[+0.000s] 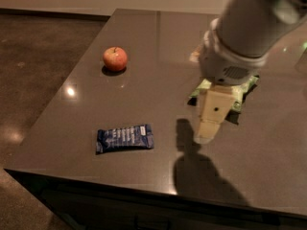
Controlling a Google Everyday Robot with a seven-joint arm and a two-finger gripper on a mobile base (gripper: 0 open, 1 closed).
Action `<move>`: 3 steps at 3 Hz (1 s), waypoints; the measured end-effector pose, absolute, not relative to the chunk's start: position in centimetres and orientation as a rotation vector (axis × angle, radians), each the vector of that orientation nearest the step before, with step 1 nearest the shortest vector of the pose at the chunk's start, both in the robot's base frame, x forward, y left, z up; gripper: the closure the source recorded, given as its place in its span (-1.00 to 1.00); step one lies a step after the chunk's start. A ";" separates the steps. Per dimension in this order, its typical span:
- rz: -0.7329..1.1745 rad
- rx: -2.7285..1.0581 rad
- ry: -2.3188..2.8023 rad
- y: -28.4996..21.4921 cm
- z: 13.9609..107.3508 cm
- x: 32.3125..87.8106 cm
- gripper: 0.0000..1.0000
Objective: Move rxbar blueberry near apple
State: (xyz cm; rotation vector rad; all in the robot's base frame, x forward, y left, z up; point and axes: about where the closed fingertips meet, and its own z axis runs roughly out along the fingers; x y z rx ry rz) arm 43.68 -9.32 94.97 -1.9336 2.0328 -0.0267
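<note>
the gripper (pixel 205 134) hangs at 3 o'clock of the rxbar blueberry (pixel 124 138); it is spread wide. the rxbar blueberry lies flat on the surface (pixel 158 80), so a high pinch may only push it.

I saw my arm (pixel 254 18) as a thick, pale grey cylinder ending in a rounded, whitish wrist housing (pixel 225 56) with a small slotted grille (pixel 235 73). Below it the gripper (pixel 207 131) was cream-coloured and boxy, one dark dot on its face, over the table (pixel 144 95) right of centre.
</note>
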 end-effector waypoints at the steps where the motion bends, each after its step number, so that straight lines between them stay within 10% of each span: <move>1: 0.003 -2.006 1.988 -5.5 93.6 43.7 -1.00; 3: 0.047 -2.186 1.920 0.7 88.2 43.9 -1.00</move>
